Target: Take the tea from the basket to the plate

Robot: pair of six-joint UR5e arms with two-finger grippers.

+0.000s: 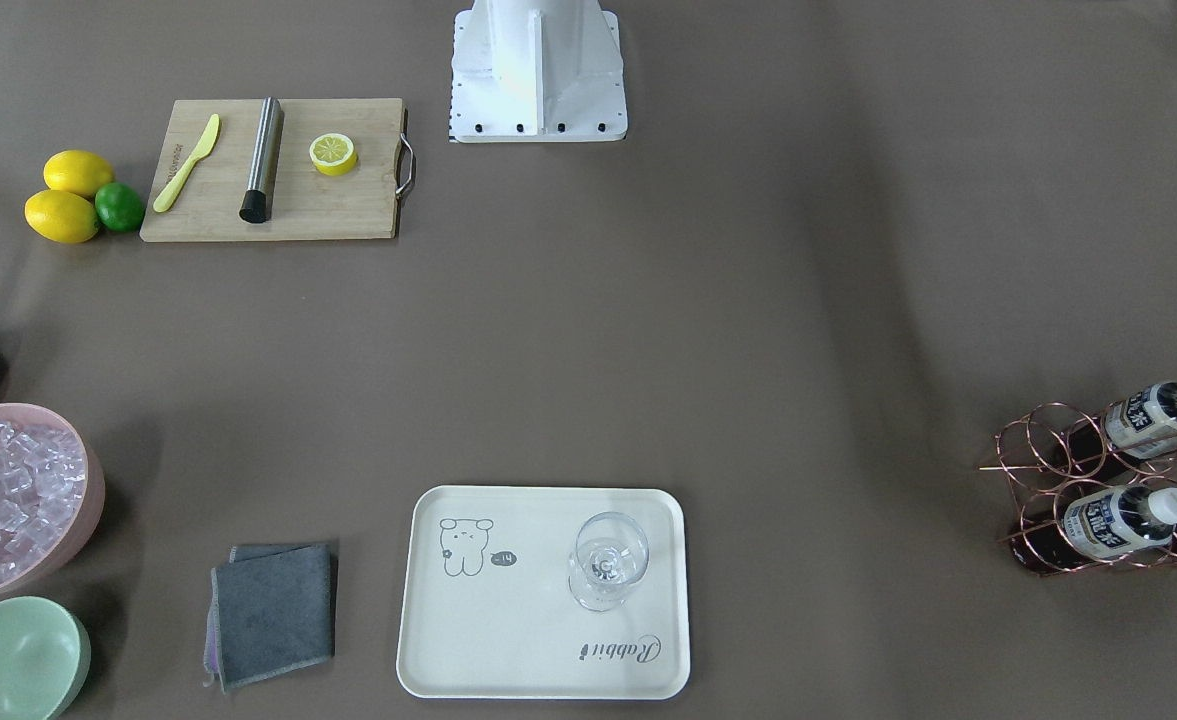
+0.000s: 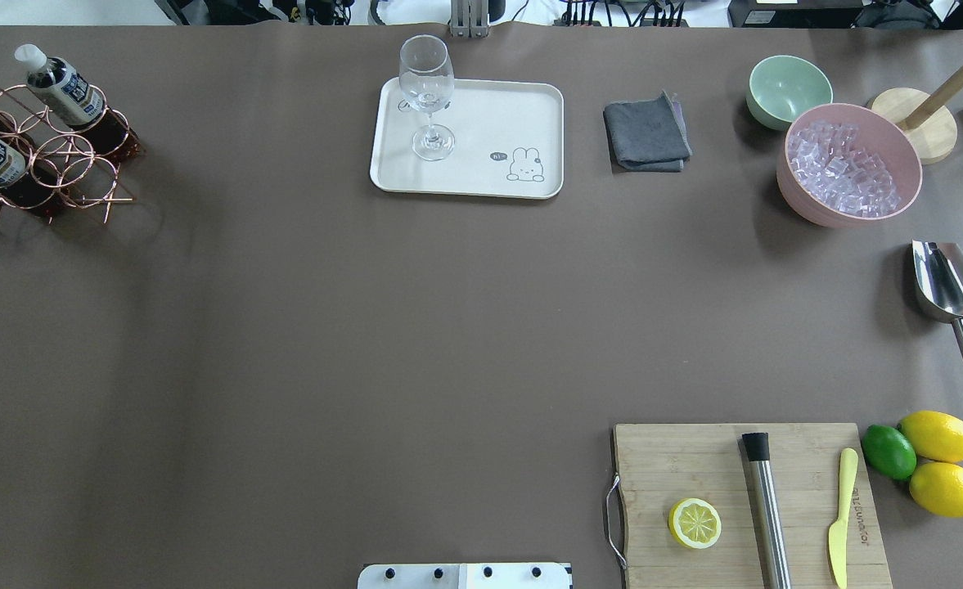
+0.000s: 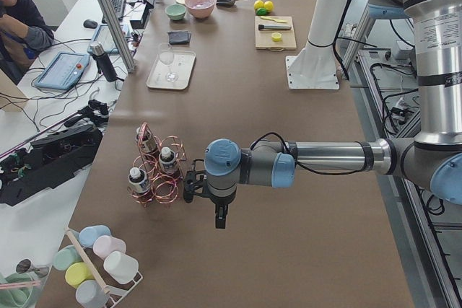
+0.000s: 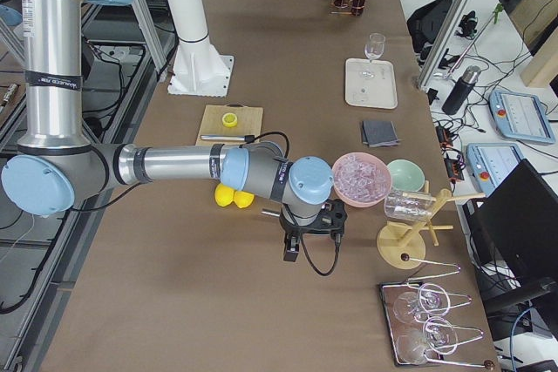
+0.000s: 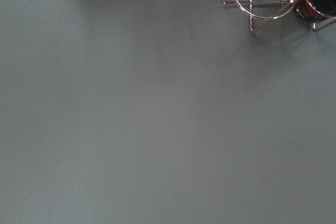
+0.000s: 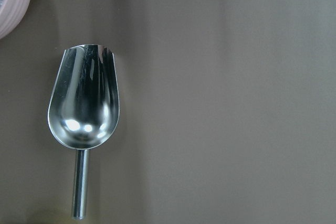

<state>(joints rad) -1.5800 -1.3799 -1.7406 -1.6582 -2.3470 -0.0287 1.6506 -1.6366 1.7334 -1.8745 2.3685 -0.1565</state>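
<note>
Currently the tea point(image 2: 64, 86), one of three like bottles, sits in the basket point(image 2: 72, 155) at about 10 o'clock on the desk point(image 2: 366, 327), as seen in the overhead view. The plate point(image 2: 489, 176) lies at 12 o'clock, well apart from the basket. It carries an upright glass point(image 2: 428, 98) at its 9 o'clock end. The left gripper point(image 3: 189, 187) hangs just beside the basket. The right gripper point(image 4: 290, 233) hangs over the scoop point(image 6: 84, 103). Whether either gripper is released or clenched cannot be told.
</note>
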